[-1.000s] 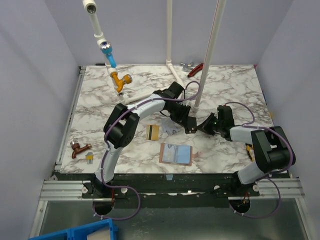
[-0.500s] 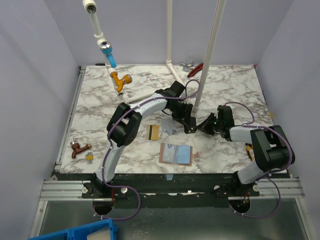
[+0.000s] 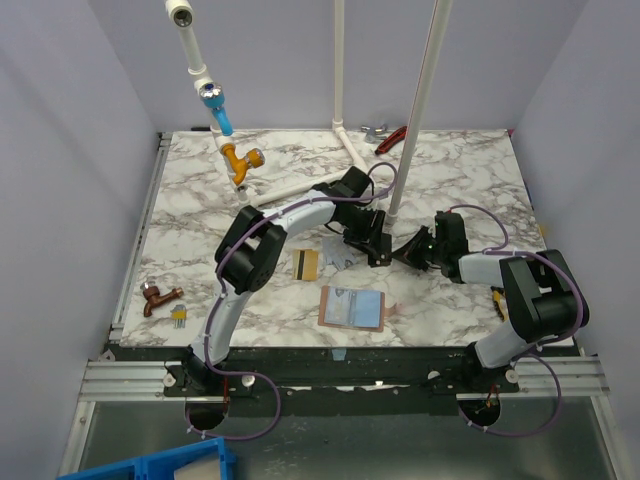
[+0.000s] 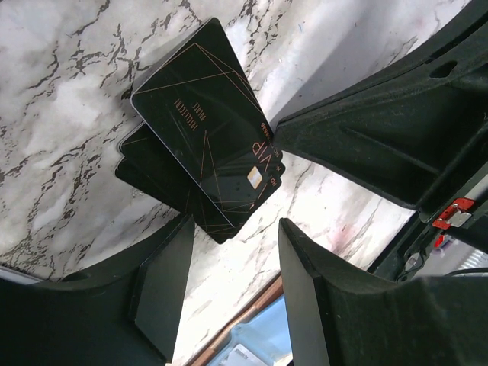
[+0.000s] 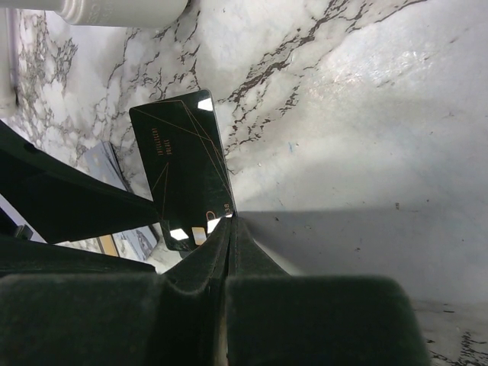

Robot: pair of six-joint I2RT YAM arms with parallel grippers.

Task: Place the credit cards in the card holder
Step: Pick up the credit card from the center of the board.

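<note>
The right gripper (image 5: 231,227) is clamping the black card (image 5: 183,164) by one long edge, with its jaws closed tight on it, and is holding the card tilted over the marble table (image 3: 200,220) near the middle. The left gripper (image 4: 235,229) is facing the same card with its fingers (image 4: 164,278) spread apart, gripping nothing. The gold card (image 3: 305,263) and the silvery-grey card (image 3: 340,252) are lying flat just left of the grippers. The card holder (image 3: 326,308) is lying open nearer the arm bases, with the light blue card (image 3: 355,306) resting on it
</note>
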